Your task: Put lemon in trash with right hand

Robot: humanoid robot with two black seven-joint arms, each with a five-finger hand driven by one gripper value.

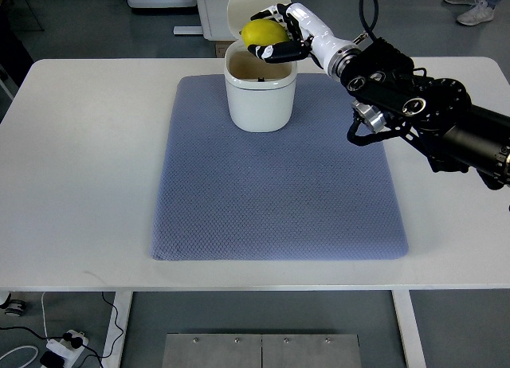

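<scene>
Right hand is gripping the lemon, fingers curled around it, holding it over the open white trash bin at the mat's far edge.

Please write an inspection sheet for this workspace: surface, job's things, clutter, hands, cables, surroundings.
Surface: white table with a blue-grey mat lying flat in the middle.
Job's things: white bin at the mat's far edge, lid up; lemon held above the opening, not yet inside.
Clutter: nothing seen on the table.
Hands: right hand curled around the lemon; left hand not in view.
Cables: black cable loop on the right arm; power strip and cords on the floor, lower left.
Surroundings: grey floor; a person's shoes at the top right; white equipment at the top.
</scene>
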